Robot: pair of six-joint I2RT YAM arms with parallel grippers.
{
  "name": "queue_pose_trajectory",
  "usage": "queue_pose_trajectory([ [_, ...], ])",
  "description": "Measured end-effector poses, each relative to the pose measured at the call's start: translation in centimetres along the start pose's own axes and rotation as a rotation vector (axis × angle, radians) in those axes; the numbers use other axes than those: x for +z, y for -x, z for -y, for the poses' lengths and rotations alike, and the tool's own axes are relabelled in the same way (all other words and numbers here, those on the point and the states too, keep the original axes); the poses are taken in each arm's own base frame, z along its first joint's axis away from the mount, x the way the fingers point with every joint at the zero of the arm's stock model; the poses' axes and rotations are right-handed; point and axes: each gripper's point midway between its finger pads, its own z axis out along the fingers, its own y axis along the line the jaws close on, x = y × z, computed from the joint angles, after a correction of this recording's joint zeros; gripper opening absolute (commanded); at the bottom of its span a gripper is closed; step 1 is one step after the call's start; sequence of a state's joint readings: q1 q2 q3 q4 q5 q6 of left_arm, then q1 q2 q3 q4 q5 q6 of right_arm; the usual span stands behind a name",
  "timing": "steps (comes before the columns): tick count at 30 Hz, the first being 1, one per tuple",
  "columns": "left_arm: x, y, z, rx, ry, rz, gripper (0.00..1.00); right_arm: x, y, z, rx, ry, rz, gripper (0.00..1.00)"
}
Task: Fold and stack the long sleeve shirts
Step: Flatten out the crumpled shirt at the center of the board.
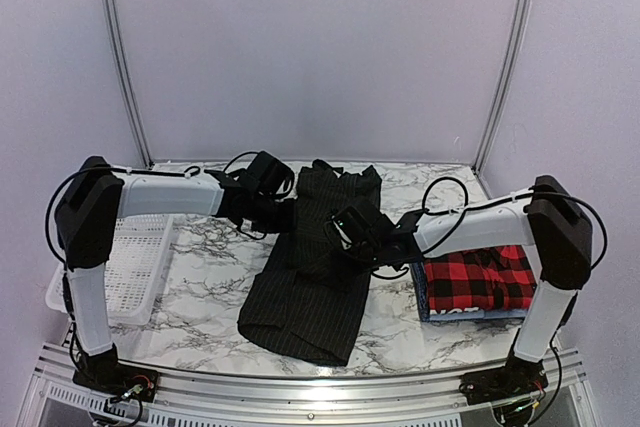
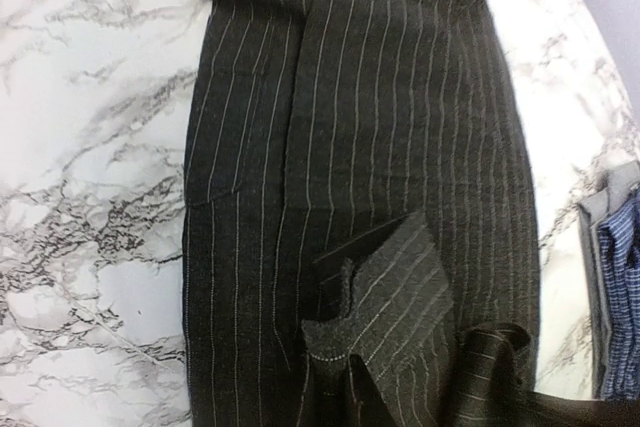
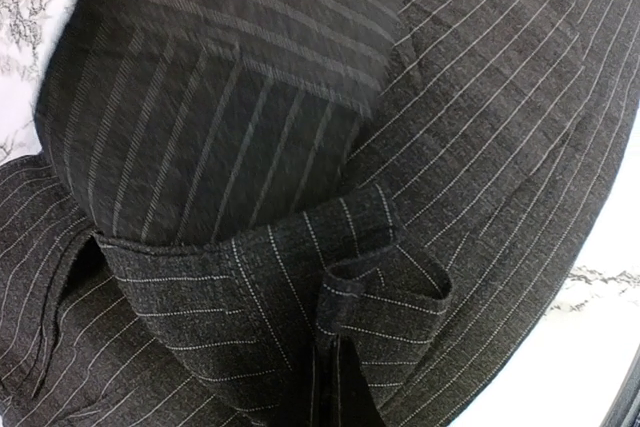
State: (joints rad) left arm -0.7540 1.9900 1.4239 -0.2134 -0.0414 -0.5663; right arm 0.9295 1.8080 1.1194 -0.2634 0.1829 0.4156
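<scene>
A black pinstriped shirt (image 1: 305, 297) lies lengthwise down the middle of the marble table, collar end at the back. My left gripper (image 1: 288, 215) is at its left edge. In the left wrist view the gripper (image 2: 340, 379) is shut on a raised flap of that shirt (image 2: 400, 287). My right gripper (image 1: 347, 232) hovers over the shirt's upper middle, shut on a looped fold (image 3: 385, 282) of the same cloth; the dark fingertips of both grippers show in their wrist views. A folded red-and-black plaid shirt (image 1: 478, 275) rests on a blue folded shirt (image 1: 470, 314) at the right.
A white mesh basket (image 1: 135, 257) stands at the table's left edge under the left arm. The blue shirt's edge (image 2: 622, 287) shows at the right of the left wrist view. Bare marble (image 1: 210, 277) lies between basket and black shirt.
</scene>
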Motion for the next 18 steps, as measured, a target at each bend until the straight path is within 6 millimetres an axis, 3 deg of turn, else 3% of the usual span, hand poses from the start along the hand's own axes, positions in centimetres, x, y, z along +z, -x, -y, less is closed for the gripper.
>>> queue_pose_trajectory([
  [5, -2.5, 2.4, 0.3, 0.003, -0.008, 0.072, 0.07, 0.0, -0.1, 0.3, -0.001, -0.015, 0.001, 0.0],
  [9, -3.0, 3.8, -1.5, -0.003, 0.039, 0.11, 0.02, 0.0, -0.2, 0.7, -0.004, -0.035, -0.003, 0.0],
  [13, -4.8, 6.6, -5.7, -0.048, 0.126, 0.165, 0.01, -0.1, -0.5, 1.5, -0.01, -0.071, -0.013, 0.0],
  [18, -10.6, 13.1, -13.8, -0.17, 0.253, 0.322, 0.0, -1.2, 0.6, 3.8, 0.005, -0.119, 0.003, 0.0],
])
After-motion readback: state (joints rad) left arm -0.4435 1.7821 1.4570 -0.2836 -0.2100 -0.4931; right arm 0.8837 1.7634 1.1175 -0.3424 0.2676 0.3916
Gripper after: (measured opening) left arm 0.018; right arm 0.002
